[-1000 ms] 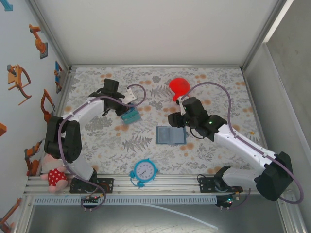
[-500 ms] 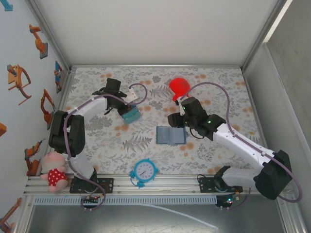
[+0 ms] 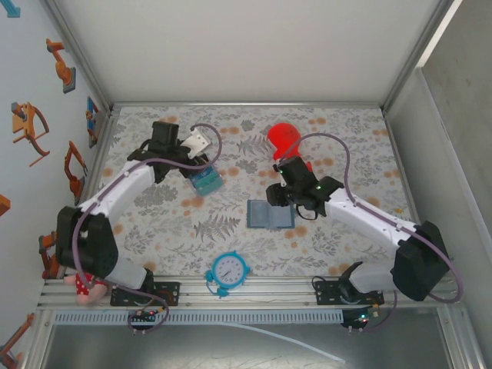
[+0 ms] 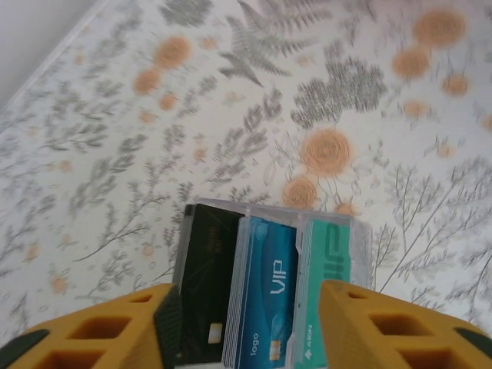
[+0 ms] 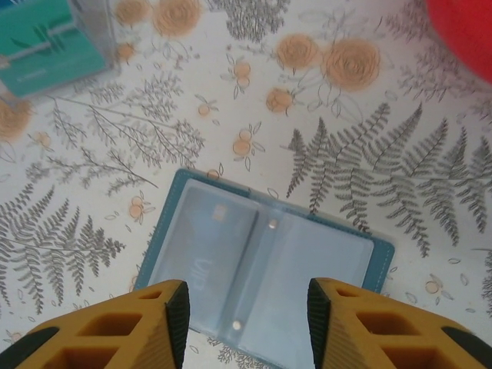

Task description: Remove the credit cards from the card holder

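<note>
Where the left arm's base stands at the near edge, a pink plush toy sits beside it; further back on the flowered surface the left tool hangs raised with its yellow fingers half open and holding nothing. Three credit cards in clear sleeves, black, blue and teal, sit side by side on the surface under the gap, and from above they show just beside the tool's tip. Toward the near edge, close to the middle, a blue clock lies face up. Right of the cards and well apart from them, the card holder lies opened flat near the middle of the surface, lighter blue inside, and the right wrist view shows a card behind the clear pocket of its left half. The right tool hovers over the holder's far edge with its fingers parted and not touching it. Behind that arm sits a round red object
</note>
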Controlling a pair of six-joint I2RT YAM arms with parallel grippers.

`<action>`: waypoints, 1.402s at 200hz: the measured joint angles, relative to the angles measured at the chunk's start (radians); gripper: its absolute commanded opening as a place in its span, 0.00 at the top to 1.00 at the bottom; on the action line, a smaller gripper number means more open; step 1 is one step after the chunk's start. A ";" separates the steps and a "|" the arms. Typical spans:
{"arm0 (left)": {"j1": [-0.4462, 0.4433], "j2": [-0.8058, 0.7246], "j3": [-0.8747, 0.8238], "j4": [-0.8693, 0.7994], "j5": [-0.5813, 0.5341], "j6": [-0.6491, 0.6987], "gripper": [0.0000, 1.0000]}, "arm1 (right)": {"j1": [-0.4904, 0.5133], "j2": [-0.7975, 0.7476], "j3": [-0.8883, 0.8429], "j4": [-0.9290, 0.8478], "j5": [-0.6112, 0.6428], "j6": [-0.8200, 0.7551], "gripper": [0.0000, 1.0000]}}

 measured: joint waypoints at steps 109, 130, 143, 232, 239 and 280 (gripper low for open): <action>0.005 -0.576 -0.431 0.211 -0.224 -0.671 0.03 | 0.064 0.251 0.000 0.101 -0.087 0.131 0.48; 0.005 -0.636 -0.472 0.225 -0.277 -0.786 0.03 | 0.064 0.291 0.000 0.107 -0.092 0.132 0.48; 0.005 -0.657 -0.486 0.226 -0.301 -0.840 0.03 | 0.064 0.313 0.000 0.111 -0.092 0.132 0.47; 0.005 -0.658 -0.496 0.243 -0.323 -0.990 0.03 | 0.064 0.412 0.065 0.141 -0.129 0.077 0.47; 0.005 -0.653 -0.497 0.245 -0.322 -0.995 0.03 | 0.064 0.418 0.074 0.141 -0.137 0.064 0.48; 0.005 -0.645 -0.499 0.252 -0.324 -1.018 0.03 | 0.064 0.435 0.131 0.089 -0.140 -0.008 0.48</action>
